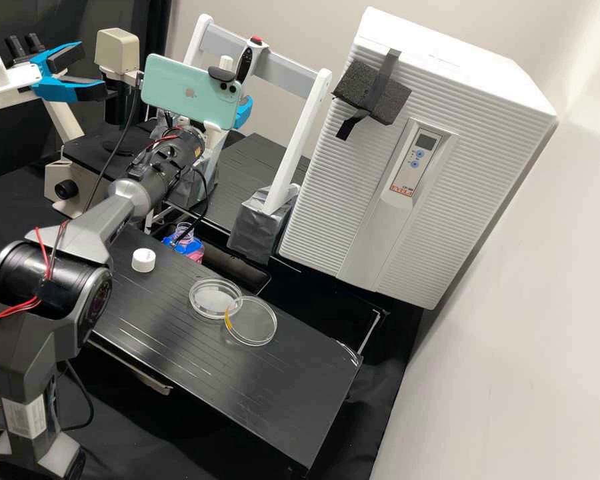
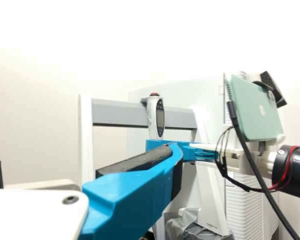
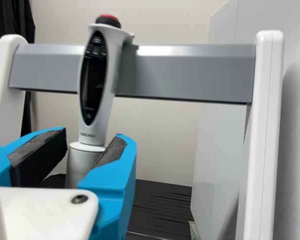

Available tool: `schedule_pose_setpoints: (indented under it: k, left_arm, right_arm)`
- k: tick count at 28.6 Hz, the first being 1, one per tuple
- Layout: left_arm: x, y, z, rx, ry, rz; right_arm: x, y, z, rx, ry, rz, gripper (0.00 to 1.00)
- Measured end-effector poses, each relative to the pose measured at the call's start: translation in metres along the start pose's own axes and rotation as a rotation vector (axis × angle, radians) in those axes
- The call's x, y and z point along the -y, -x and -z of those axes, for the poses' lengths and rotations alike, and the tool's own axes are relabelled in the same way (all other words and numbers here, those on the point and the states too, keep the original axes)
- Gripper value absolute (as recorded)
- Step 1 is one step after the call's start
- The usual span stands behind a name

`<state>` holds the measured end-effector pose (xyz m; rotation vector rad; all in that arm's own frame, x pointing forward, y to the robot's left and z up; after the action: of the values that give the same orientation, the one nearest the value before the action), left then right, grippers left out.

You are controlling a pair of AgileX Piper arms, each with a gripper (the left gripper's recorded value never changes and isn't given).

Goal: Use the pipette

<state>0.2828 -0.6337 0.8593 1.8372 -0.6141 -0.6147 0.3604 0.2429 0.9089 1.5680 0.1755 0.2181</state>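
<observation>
While on rack (image 3: 180, 70), pipette (image 3: 95, 85) betw. R gripper (image 3: 90, 146)'s parted fingers (image 3: 117, 170).

Black bench (image 1: 247, 380) with white cap (image 1: 143, 260), two clear dishes (image 1: 215, 297)

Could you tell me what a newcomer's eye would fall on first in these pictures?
Probably the big white ribbed cabinet on the right, then the mint-green phone mounted on the right arm at the back. Just behind it, the pipette hangs from a grey bar with the right gripper open around its lower body. Two clear dishes lie on the black tray in front.
</observation>
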Motion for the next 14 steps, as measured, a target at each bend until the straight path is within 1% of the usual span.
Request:
schedule_pose_setpoints:
  k: [2, 3, 5, 6, 7, 8, 9, 10, 12, 14]
  left_arm:
    - [0.004, 0.0017, 0.001, -0.018, 0.016, 0.005]
    - [0.006, 0.0034, 0.001, -0.039, 0.009, 0.01]
    - [0.012, 0.0075, 0.001, -0.101, -0.028, 0.02]
    - [0.014, 0.0095, 0.002, -0.124, -0.041, 0.017]
    - [0.017, 0.0132, 0.003, -0.164, -0.052, 0.01]
    - [0.018, 0.0165, 0.003, -0.183, -0.061, 0.007]
    - [0.02, 0.0191, 0.003, -0.204, -0.082, 0.006]
    - [0.023, 0.0228, 0.004, -0.234, -0.095, 0.007]
    - [0.028, 0.0322, 0.007, -0.306, -0.116, 0.01]
    - [0.034, 0.0399, 0.008, -0.351, -0.137, 0.028]
  right_arm:
    - [0.003, 0.001, -0.003, 0.005, 0.002, 0.001, 1.0]
    - [0.004, 0.002, -0.004, 0.009, 0.002, 0.005, 1.0]
    - [0.008, 0.008, -0.009, 0.024, -0.012, 0.02, 1.0]
    - [0.008, 0.01, -0.01, 0.027, -0.017, 0.025, 1.0]
    - [0.009, 0.016, -0.011, 0.029, -0.032, 0.024, 1.0]
    - [0.008, 0.02, -0.011, 0.025, -0.035, 0.015, 1.0]
    - [0.007, 0.025, -0.013, 0.022, -0.036, 0.0, 1.0]
    - [0.007, 0.031, -0.015, 0.022, -0.034, -0.013, 1.0]
    - [0.002, 0.047, -0.022, 0.013, -0.018, -0.075, 1.0]
    - [-0.003, 0.06, -0.027, 0.006, -0.011, -0.126, 1.0]
